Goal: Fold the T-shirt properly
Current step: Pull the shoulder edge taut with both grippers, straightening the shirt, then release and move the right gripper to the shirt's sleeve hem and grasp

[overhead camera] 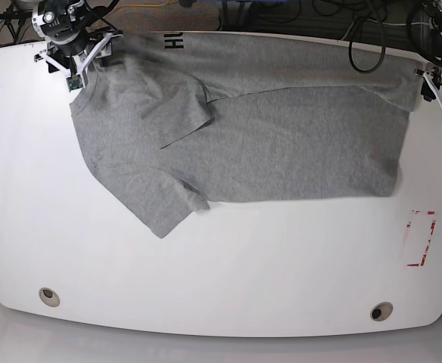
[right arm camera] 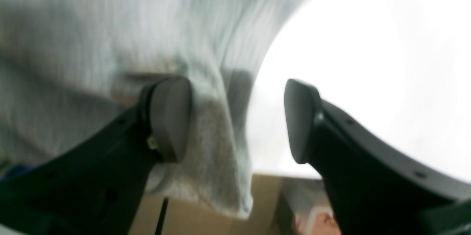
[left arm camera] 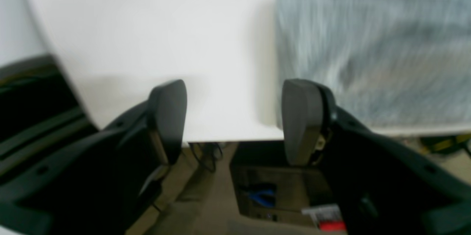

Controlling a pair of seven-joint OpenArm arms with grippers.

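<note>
We see the heather-grey cotton T-shirt [overhead camera: 266, 144] folded lengthwise across the far half of the white oval table [overhead camera: 206, 280]. Right gripper [right arm camera: 237, 119] spread apart at its far corner, cloth edge between the jaws, unpinched. Left gripper [left arm camera: 233, 117] released, empty, beside the shirt's other end.

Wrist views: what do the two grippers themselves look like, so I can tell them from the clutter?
Both match. The left gripper and right gripper each have two matte black arms ending in rounded, dark grey paddle-shaped pads. Small screw holes dot the black arms. In the base view, white bracket parts sit on the wrists at the table's far corners, with black cables looping behind them.
</note>
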